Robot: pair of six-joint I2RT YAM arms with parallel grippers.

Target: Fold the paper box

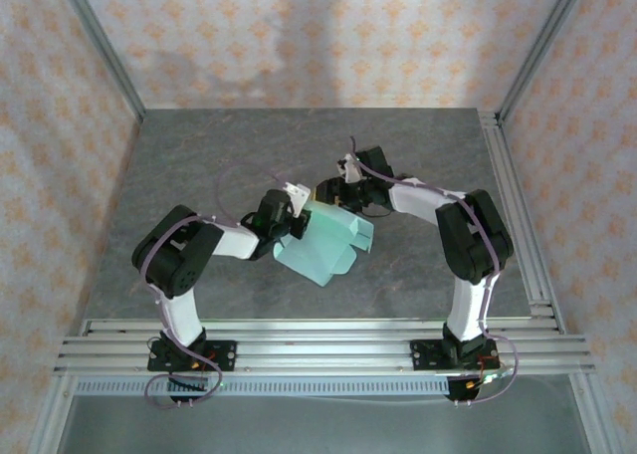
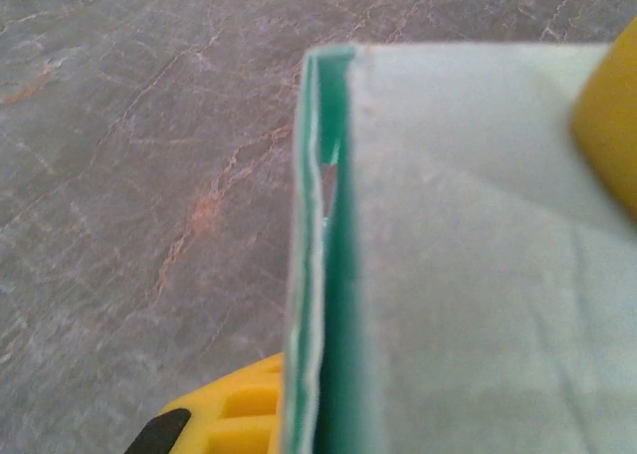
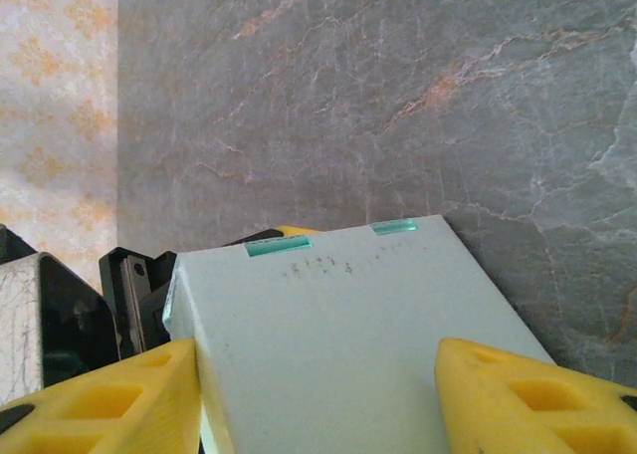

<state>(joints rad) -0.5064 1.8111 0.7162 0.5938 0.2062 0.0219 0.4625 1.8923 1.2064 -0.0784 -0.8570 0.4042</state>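
I have the left gripper shut tight on the near left edge of the paper box, which sits mid-frame in the top view, on the grey table. In the left wrist view the doubled card edge runs straight down the middle, so I judge this pinch is setting a crease. The right gripper straddles the box's upper end with its yellow fingers well apart, probably steadying it; I cannot tell whether they actually press it.
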